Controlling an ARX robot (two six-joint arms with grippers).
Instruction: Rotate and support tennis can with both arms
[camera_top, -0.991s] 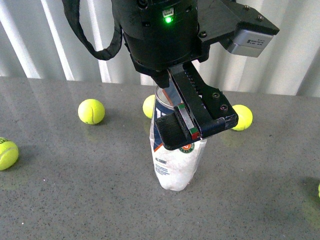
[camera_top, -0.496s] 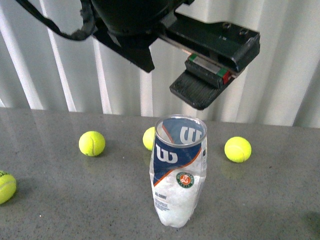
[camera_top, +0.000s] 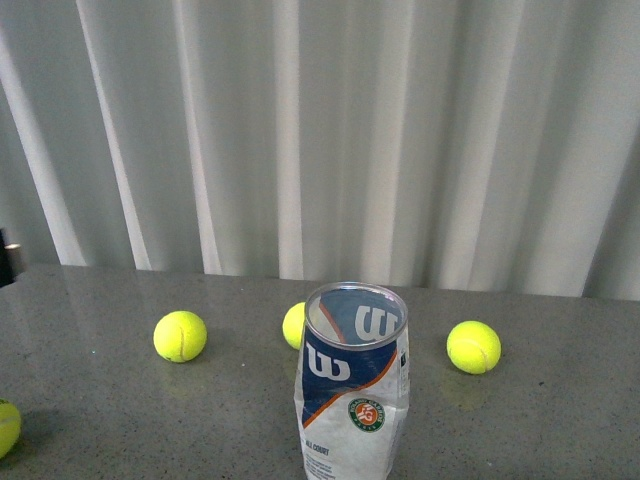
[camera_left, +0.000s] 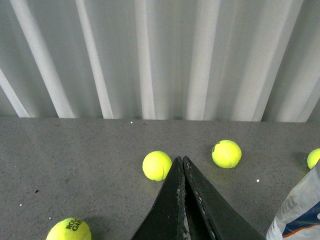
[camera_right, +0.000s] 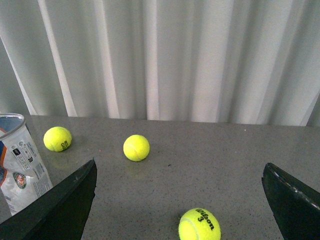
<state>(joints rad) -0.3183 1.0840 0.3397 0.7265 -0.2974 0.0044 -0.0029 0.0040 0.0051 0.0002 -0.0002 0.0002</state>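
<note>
The tennis can (camera_top: 352, 385) stands upright on the gray table, open at the top. It is clear plastic with a blue-and-white W label, an orange stripe and a round badge.

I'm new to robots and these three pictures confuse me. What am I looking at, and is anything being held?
A two-armed robot took them. One camera sits on its body; it shows the tennis can standing upright and open on a grey table, with tennis balls around it and a white curtain behind. The other two cameras ride on the wrists. The left gripper has its black fingers pressed together, holding nothing. The right gripper is spread wide, also empty. Neither touches the can, seen at each picture's edge.
</note>
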